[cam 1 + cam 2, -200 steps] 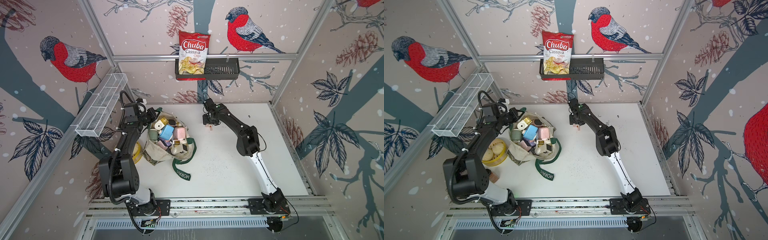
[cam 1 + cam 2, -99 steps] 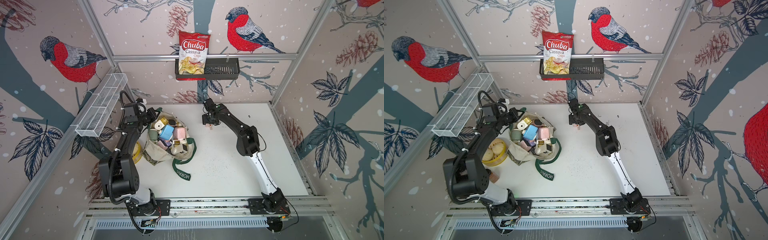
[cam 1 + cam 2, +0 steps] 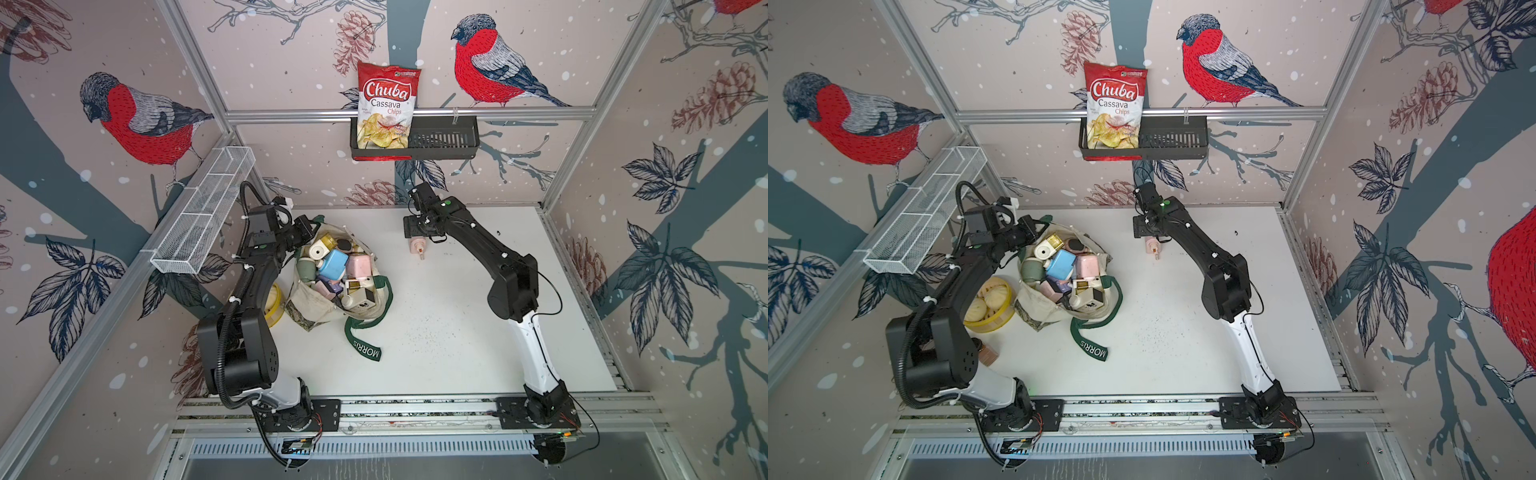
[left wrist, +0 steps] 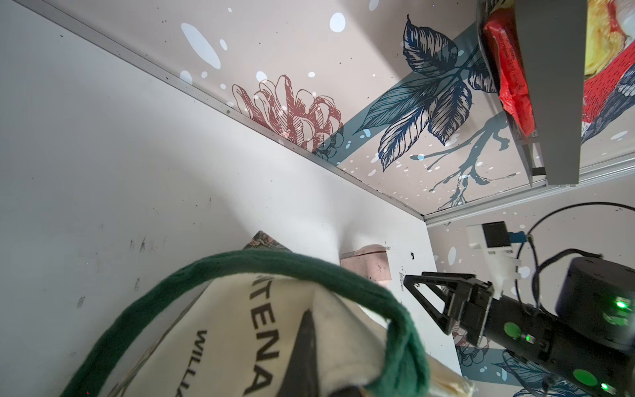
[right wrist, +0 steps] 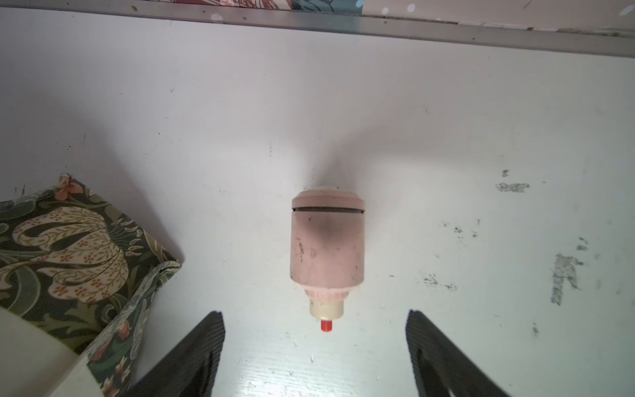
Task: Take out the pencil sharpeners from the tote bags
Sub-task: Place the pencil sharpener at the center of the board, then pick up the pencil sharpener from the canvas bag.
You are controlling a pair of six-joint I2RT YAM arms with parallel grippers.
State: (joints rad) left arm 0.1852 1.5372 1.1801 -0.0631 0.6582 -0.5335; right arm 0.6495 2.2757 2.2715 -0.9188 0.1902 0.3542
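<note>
White table [image 3: 457, 332], tote bag [image 3: 309, 301] heaped with pencil sharpeners [image 3: 332, 264], chips [image 3: 386, 104] in basket [image 3: 444, 139]

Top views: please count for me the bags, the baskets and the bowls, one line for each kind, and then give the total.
Bags: 2, the tote bag and the chips bag
Baskets: 2, the black basket and the white wire basket
Bowls: 1, the yellow bowl
Total: 5
</note>
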